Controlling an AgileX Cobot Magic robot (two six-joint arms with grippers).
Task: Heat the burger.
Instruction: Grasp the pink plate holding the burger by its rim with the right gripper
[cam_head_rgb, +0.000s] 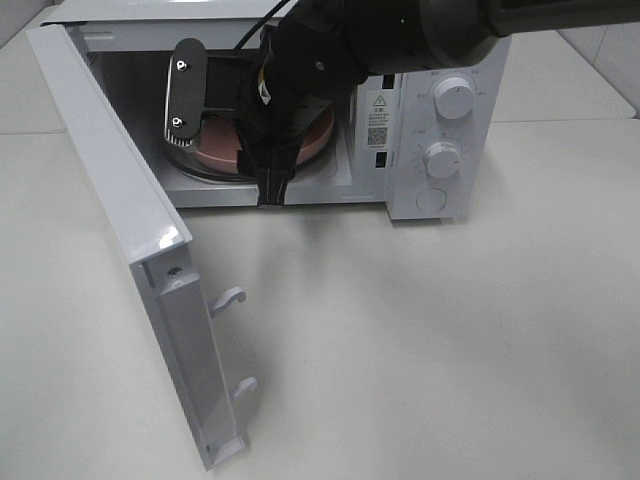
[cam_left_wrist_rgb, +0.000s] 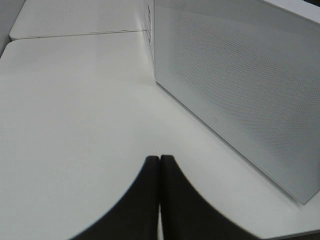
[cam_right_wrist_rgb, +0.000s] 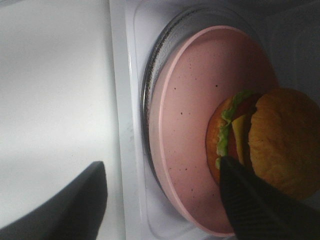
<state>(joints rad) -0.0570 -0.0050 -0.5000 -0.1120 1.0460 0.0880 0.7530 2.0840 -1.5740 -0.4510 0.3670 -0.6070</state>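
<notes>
1. Pink is the plate (cam_right_wrist_rgb: 195, 100) that carries the burger (cam_right_wrist_rgb: 270, 145). It lies on the glass turntable (cam_right_wrist_rgb: 150, 75) inside the open microwave (cam_head_rgb: 440, 120).
2. The burger sits on the plate's inner part, deep in the oven and away from the front opening. Its top bun is shifted to one side, so lettuce and cheese show at the edge.
3. The right hand (cam_right_wrist_rgb: 161, 162) is spread wide and grips nothing. Between its fingers are the plate's rim, the oven's front sill and a strip of table.
4. One finger ends at the burger's edge; I cannot tell if it touches. The other finger is outside the front sill, over the table (cam_head_rgb: 450, 350). So the burger lies beside the hand and beyond one finger, not between the fingers.
5. The burger is round and has no long axis that matters.
6. The left hand (cam_left_wrist_rgb: 160, 159) has its fingers pressed together, low over the table beside a white perforated panel, far from the burger.
7. In my judgement, the burger is placed. The coming move is to pull the right hand straight out without touching the bun, then shut the door (cam_head_rgb: 110, 170).
</notes>
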